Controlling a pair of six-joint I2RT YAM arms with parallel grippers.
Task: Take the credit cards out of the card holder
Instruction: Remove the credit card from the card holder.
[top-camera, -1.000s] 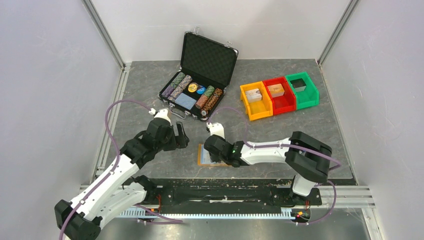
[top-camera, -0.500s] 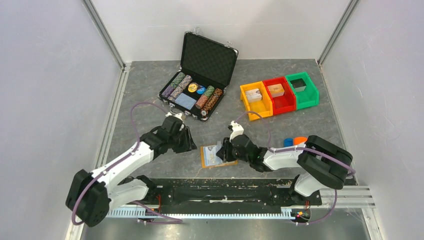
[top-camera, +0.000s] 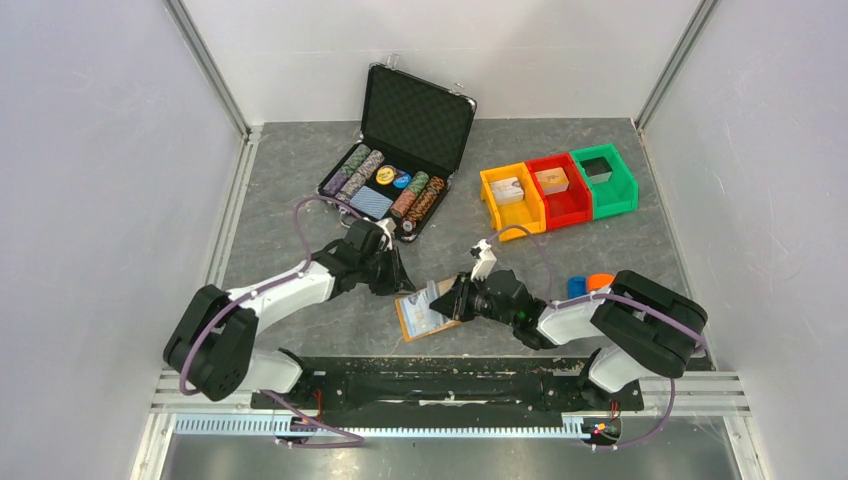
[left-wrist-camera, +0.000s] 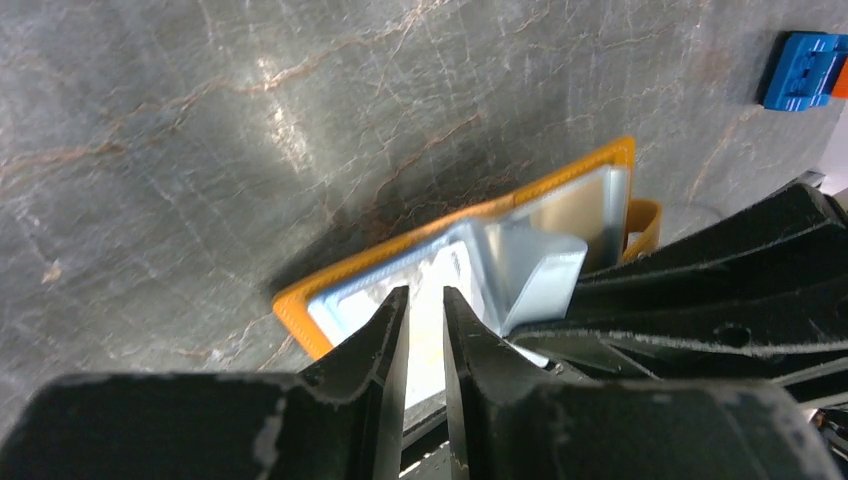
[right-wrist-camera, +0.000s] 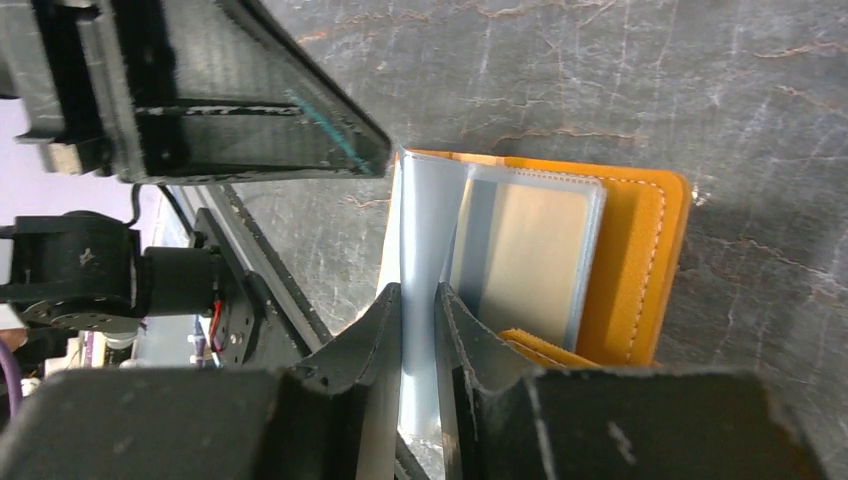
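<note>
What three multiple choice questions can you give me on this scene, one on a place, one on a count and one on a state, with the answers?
1. Where is the card holder?
A: hanging on a wall
B: on the table, nearer than the chip case
C: inside that case

2. How many plastic bins stand in the row at the far right?
A: two
B: three
C: five

3. The chip case is:
A: shut
B: upside down
C: open, lid up

Answers:
1 B, it lies on the grey surface, this side of the case.
2 B, one orange, one red, one green.
3 C, its lid stands upright.
</note>
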